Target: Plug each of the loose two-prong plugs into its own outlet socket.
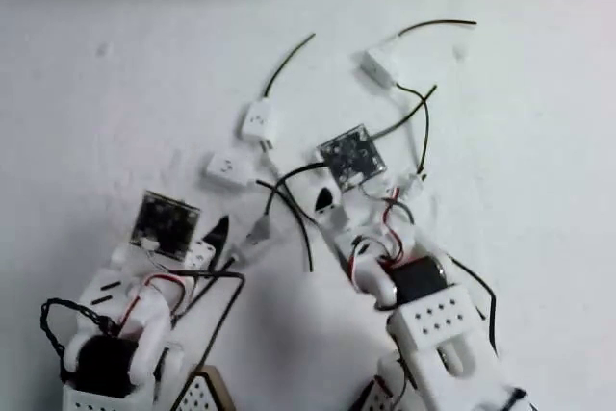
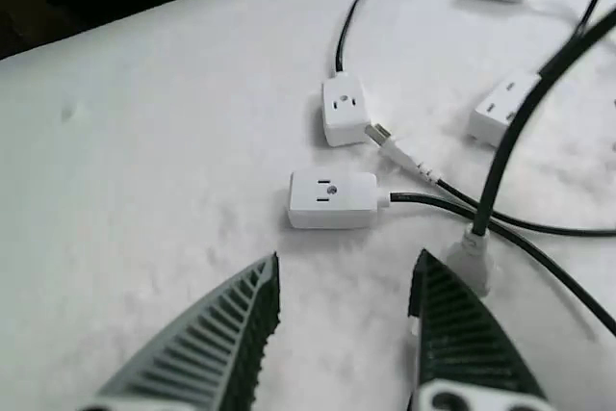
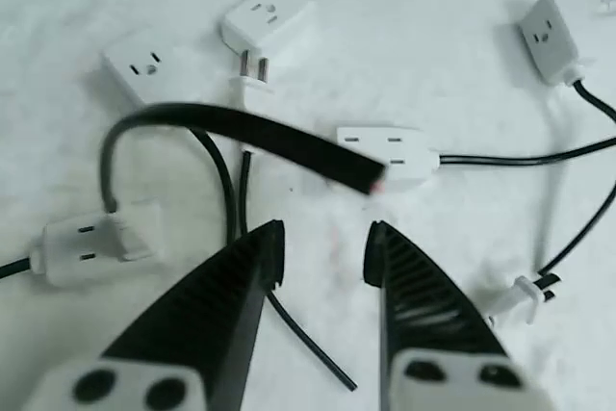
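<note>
left gripper [image 2: 346, 267] and right gripper [image 3: 324, 235]: fingers apart; open white table [image 1: 96, 93] lies left of the near outlet socket [image 1: 229, 168].

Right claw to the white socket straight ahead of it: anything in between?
Yes. A thick black cable arcs across between the open right claw and the white socket. In the right wrist view its cut end overlaps the socket's near corner. I cannot tell whether it touches the socket.

White arms [image 1: 438, 317], black motors [image 1: 419, 281], red wiring [image 1: 389, 223]
</note>
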